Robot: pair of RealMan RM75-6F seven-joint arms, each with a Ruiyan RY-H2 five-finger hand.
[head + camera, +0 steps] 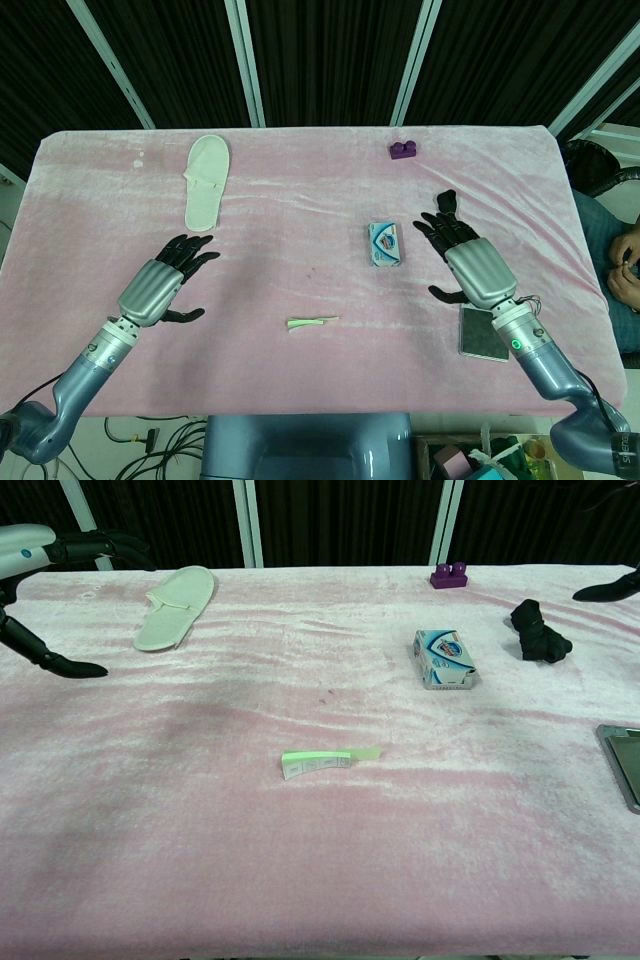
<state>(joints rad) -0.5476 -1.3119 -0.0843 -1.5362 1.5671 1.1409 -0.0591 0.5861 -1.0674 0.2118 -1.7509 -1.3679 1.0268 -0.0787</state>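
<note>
Nearest the robot, a small green-and-white packet is seen lying flat on the pink velvet tablecloth, roughly midway between the two arms; at the near right, a dark grey tray is laid on the cloth, partly covered by the right wrist. The left hand is shown above the near left part of the cloth, palm down, its fingers spread and slightly curled, the thumb held apart to the side; nothing is held in it, and the fingertips do not touch the cloth. The right hand is shown just beyond the tray, its fingers spread and pointed away from the robot, with nothing gripped; just beside it, toward the centre, a blue-and-white soap box is placed, close to the fingertips but apart from them. In the chest view, a black crumpled object is seen to the right of the soap box; what it is cannot be told. Farther back on the left, a white slipper is laid sole down, well apart from the left hand; at the far edge, right of centre, a purple toy block is set upright on the cloth.
</note>
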